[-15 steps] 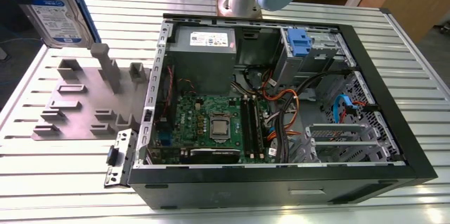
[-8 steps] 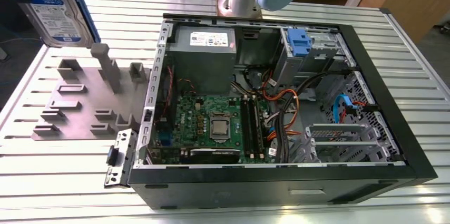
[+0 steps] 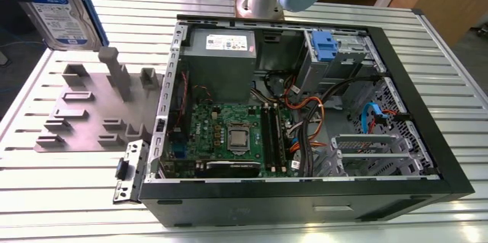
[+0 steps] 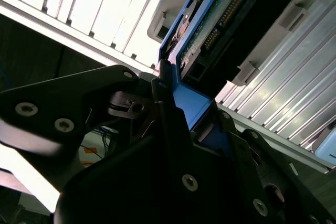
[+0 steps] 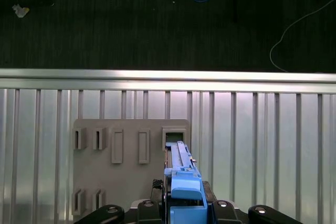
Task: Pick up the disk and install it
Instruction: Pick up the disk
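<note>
Gripper: jaws clamped on the blue carrier frame of the disk, label face showing in the exterior view.
Disk: held clear above the grey slotted fixture plate, toward the exterior view's left.
Ribbed aluminium table: bears the plate and, at the exterior view's right, the open computer case with power supply, motherboard and blue bracket.

The exterior view looks down at a slant on the computer case and counter. The first wrist view looks straight down on the grey plate, seen in both these views. The second wrist view is right beside the disk.
</note>
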Available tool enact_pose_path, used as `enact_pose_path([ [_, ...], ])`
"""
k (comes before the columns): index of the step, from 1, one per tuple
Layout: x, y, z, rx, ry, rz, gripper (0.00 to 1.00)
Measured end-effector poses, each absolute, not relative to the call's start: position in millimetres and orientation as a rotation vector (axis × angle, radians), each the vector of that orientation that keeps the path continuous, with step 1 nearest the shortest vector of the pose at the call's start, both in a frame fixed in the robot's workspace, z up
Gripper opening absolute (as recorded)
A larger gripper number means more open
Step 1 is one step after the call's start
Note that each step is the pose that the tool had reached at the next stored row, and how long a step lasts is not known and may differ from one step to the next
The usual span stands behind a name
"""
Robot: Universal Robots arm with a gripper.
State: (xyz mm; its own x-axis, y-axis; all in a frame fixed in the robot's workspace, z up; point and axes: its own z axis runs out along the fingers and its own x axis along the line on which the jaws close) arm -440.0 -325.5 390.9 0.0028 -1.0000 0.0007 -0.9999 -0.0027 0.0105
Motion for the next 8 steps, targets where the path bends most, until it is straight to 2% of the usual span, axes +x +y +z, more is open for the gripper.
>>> enact_pose_path([
  [8, -439.9, -325.5, 392.7, 2.219, -2.213, -0.011, 0.36],
])
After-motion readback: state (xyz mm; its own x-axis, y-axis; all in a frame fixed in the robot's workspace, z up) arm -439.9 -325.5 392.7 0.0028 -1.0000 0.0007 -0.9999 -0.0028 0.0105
